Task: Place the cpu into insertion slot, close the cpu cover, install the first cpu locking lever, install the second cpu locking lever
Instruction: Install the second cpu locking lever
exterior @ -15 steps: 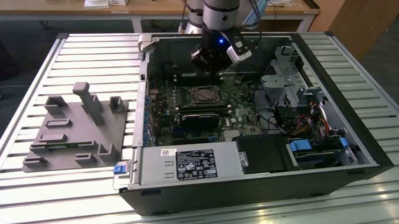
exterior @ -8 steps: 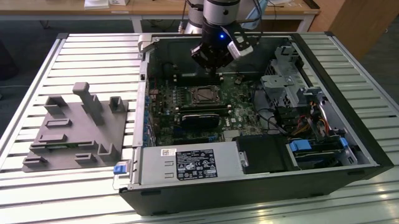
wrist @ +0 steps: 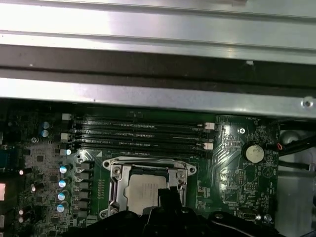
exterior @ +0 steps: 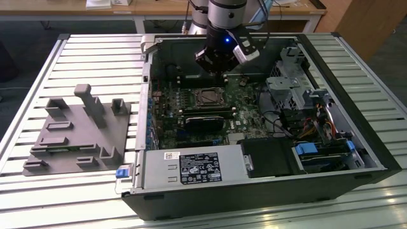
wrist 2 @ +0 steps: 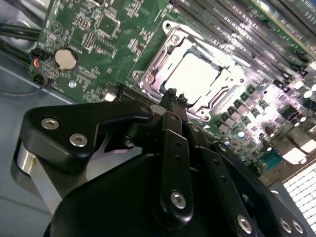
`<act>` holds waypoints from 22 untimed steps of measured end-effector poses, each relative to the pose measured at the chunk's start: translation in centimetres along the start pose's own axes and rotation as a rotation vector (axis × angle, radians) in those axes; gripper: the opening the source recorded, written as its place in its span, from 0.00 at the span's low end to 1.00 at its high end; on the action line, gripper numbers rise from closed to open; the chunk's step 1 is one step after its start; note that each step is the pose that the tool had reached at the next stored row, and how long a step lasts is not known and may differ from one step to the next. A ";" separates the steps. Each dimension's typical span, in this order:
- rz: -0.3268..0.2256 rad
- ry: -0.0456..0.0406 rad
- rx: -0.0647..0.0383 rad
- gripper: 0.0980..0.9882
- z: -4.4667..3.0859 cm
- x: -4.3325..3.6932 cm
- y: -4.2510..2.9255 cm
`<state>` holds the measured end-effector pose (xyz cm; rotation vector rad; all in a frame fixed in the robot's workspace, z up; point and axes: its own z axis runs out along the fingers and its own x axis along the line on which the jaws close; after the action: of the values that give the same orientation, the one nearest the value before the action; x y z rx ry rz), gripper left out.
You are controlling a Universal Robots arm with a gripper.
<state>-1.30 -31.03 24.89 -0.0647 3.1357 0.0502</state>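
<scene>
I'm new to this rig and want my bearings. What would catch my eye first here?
The open computer case on the slatted table, with the arm's pincer hanging over the green board. Just beyond its tip, the pale cpu sits in the insertion slot, the silver cpu cover framing it.

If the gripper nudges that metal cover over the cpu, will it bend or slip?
The cpu cover looks like thin sheet metal with a large window, so probably springy, not rigid. Its shiny face may be slippery. It lies flat around the cpu, so a sideways push likely won't shift it.
</scene>
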 end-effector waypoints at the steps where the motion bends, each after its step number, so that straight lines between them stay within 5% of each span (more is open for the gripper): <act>1: 0.000 0.0000 0.000 0.01 0.00 0.01 -0.15; 14: 0.000 0.0010 -0.002 0.01 -0.05 0.10 -2.60; 15: 0.000 0.0016 -0.010 0.01 -0.05 0.11 -2.71; 18: 0.000 0.0039 -0.057 0.01 -0.03 0.11 -2.91; 22: 0.001 0.0068 -0.062 0.01 0.22 0.14 -3.49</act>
<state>-1.29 -34.51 24.56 -0.0642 3.1407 0.1474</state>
